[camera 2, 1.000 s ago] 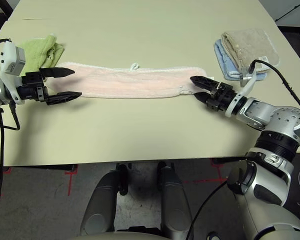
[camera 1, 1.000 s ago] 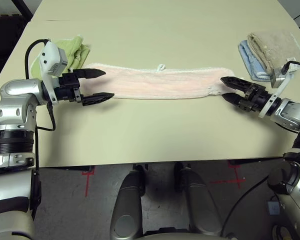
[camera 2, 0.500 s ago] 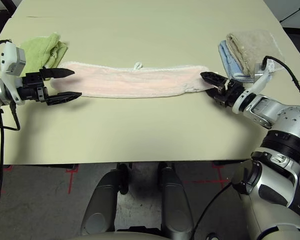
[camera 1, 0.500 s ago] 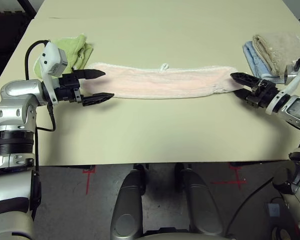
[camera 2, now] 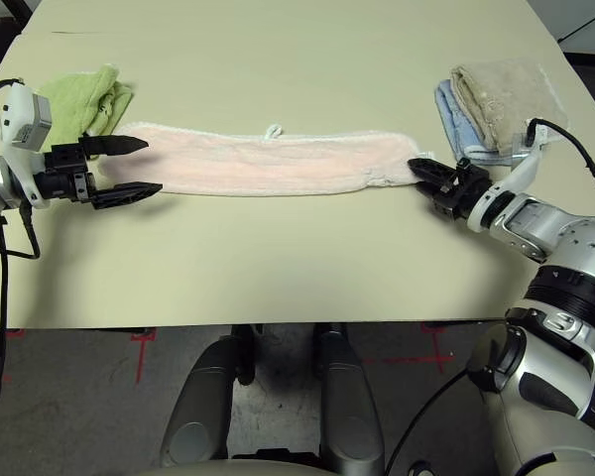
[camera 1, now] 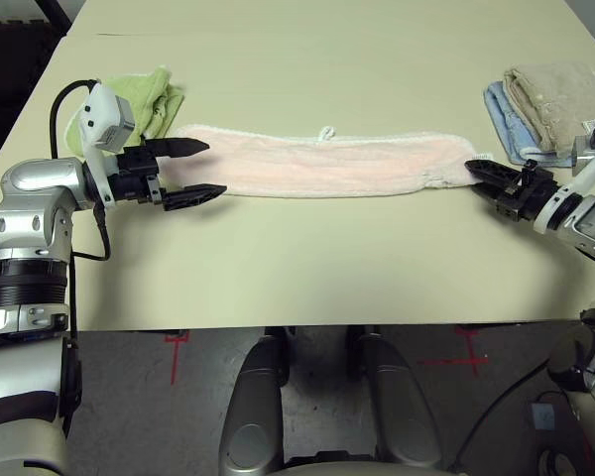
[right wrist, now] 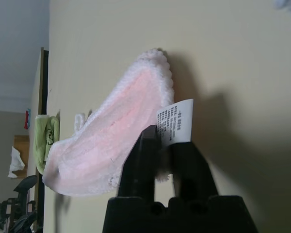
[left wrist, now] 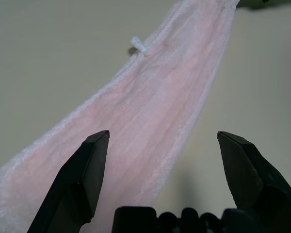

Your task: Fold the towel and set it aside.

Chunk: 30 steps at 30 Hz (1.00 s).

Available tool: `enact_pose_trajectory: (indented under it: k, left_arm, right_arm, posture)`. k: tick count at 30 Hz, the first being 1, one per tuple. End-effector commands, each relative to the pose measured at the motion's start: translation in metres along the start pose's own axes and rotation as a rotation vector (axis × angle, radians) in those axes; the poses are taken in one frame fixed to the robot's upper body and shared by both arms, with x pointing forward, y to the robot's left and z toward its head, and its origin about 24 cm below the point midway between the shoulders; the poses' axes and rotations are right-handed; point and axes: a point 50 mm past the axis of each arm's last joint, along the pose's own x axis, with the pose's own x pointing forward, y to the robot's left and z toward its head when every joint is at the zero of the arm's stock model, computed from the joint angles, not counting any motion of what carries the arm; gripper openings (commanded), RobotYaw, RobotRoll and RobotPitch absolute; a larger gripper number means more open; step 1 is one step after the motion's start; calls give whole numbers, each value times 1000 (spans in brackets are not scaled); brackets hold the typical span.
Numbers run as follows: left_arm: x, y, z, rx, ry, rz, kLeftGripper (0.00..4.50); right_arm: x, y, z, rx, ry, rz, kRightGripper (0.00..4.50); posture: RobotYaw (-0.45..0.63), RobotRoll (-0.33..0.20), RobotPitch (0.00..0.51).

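Note:
The towel lies as a long pale pink strip across the table, its white loop on the far edge. At the strip's left end my left gripper is open, one finger on each side of the end, just above the cloth. My right gripper is closing on the strip's right end. In the right wrist view its fingers close on the scalloped edge beside the white tag.
A folded light green towel lies behind my left gripper. Beige and blue towels are stacked at the far right, behind my right gripper. The near table edge runs just in front of both arms.
My right gripper has moved to the right and is closing on the towel's right end. The left gripper has held its place, open.

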Motion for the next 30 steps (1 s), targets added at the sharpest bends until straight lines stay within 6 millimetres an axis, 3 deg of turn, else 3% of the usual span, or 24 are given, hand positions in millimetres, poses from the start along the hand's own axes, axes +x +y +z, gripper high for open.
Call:
enact_pose_trajectory:
  k: [1, 14, 30]
  left_arm:
    - [0, -2, -1, -4, 11, -24, 4500]
    - [1, -3, -2, -17, 2, -13, 4500]
    - [6, -7, -1, 34, -48, -46, 4500]
  right_arm:
    - [-9, -9, 4, 15, -33, -36, 45]
    - [-26, -9, 44, -48, -185, -71, 45]
    - [-23, 1, 55, -133, -212, 29, 45]
  posture:
    - [-76, 0, 309]
    - [-85, 0, 305]
    - [-91, 0, 299]
